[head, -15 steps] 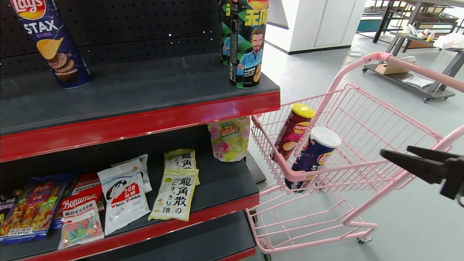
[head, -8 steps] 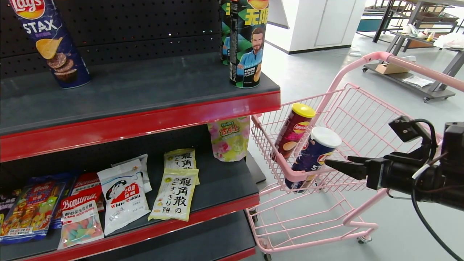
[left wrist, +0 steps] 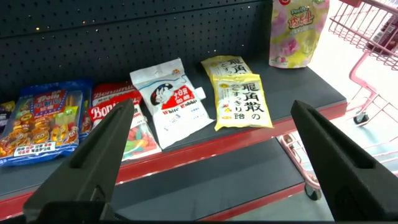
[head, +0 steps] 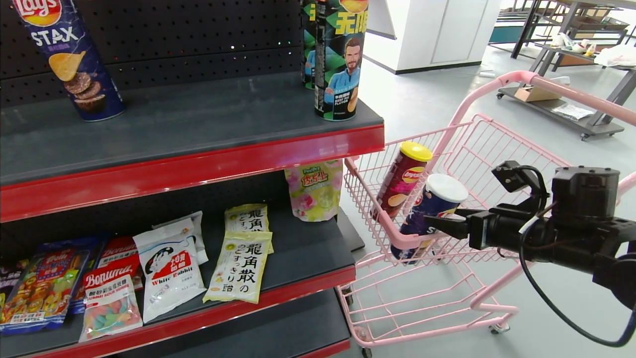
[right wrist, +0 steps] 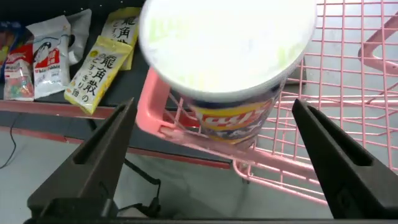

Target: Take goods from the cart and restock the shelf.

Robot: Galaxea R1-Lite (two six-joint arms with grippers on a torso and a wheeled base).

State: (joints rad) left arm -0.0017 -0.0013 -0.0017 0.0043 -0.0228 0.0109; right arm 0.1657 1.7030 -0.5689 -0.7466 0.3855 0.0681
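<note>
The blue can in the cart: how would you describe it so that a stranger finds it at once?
Find the pink cart right of the shelf. At the basket's end nearest the shelf, two cans lean side by side. The blue can has a white lid; its neighbour, the red can, has a yellow lid.

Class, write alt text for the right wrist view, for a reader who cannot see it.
A blue chip can with a white lid stands in a pink wire cart, close ahead of the open right gripper. Yellow sweet bags lie on a shelf beyond.
</note>
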